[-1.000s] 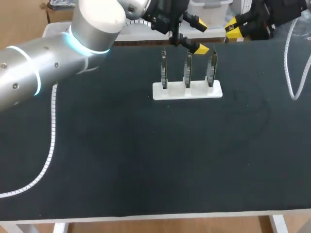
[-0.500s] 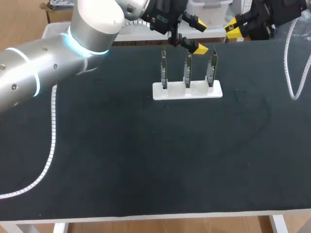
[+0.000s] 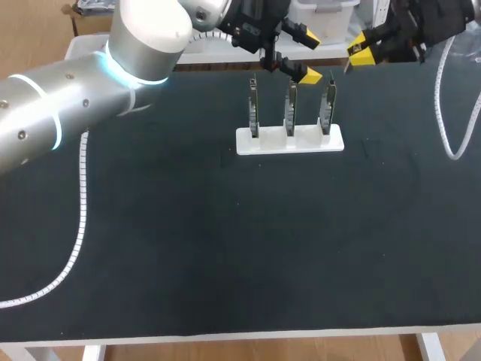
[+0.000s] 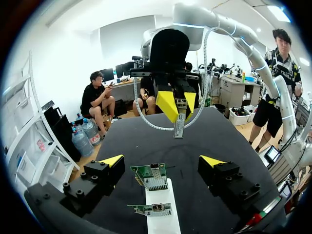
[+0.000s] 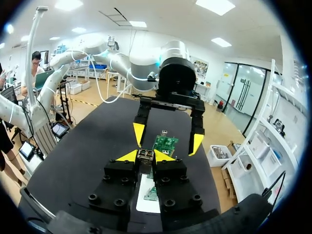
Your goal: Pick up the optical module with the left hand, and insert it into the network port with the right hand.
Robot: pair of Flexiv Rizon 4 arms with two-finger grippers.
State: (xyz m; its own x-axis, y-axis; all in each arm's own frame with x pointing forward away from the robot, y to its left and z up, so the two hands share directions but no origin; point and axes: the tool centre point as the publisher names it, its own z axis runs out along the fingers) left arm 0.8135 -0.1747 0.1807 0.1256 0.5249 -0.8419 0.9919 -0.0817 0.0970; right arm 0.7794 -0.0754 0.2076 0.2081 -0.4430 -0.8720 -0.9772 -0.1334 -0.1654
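A white holder (image 3: 290,141) at the table's far middle carries three upright green network-port boards (image 3: 290,110). My left gripper (image 3: 309,56) hangs open just above and behind the boards, holding nothing. In the left wrist view two boards (image 4: 152,176) lie between its fingertips (image 4: 111,160). My right gripper (image 3: 358,47) sits at the far right, beyond the holder, and is shut on the small metal optical module (image 4: 179,126). The module (image 5: 145,156) shows pinched between the right gripper's yellow tips (image 5: 127,156), pointing toward a board (image 5: 165,143) and the left gripper (image 5: 167,137).
A white ribbed cable (image 3: 77,226) trails over the table's left side. Another cable (image 3: 445,113) loops down at the far right. The black tabletop (image 3: 248,248) stretches from the holder to the near edge.
My right gripper has shifted slightly down and toward the holder with the module in it. The left gripper has barely moved.
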